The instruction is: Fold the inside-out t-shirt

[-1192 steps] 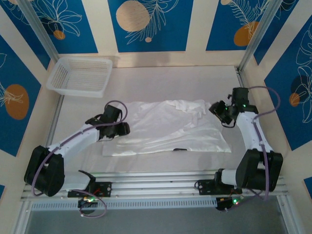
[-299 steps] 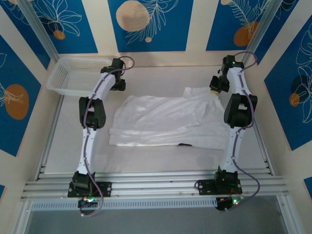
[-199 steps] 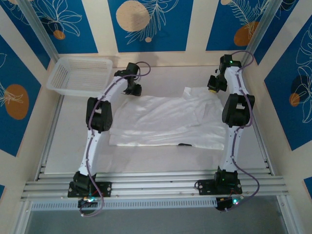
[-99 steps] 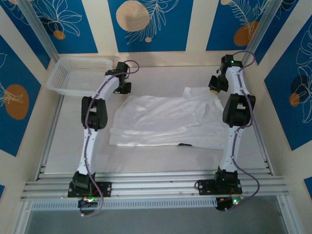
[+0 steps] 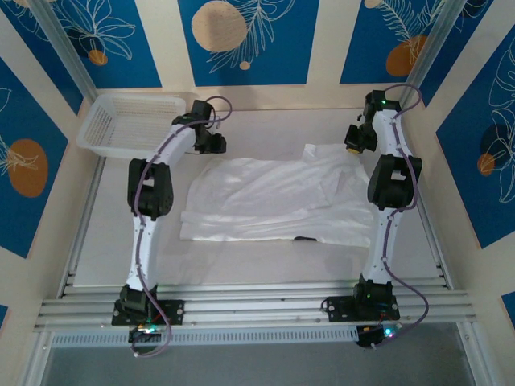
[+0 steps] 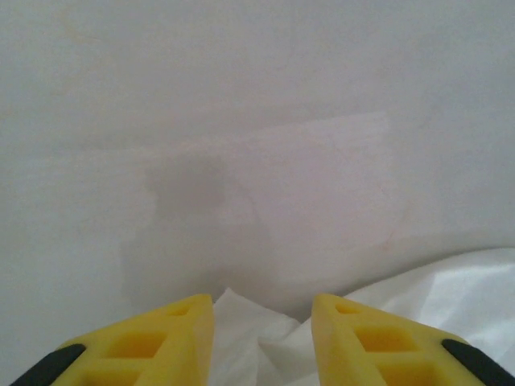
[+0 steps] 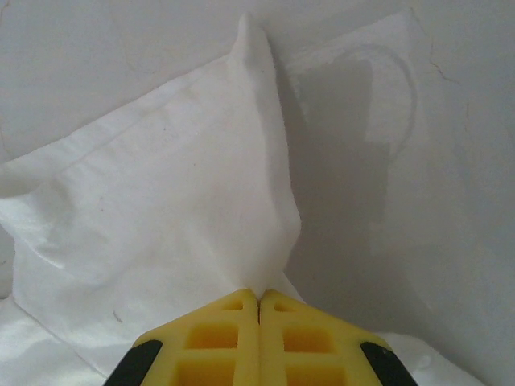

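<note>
Smooth pale table [image 5: 265, 129], wrinkled thin t-shirt [image 5: 273, 201]

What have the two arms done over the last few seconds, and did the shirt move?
Both tools travelled from beside the t-shirt out to its far edge. The right tool is now pinched shut on the far right corner, and the left tool sits open at the far left corner. The bunched far edge lies a little farther away. The basket stayed put.

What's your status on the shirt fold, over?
Right claw shut on t-shirt far-right corner. Left claw open at its far-left edge. Basket apart, nothing in the way.
</note>
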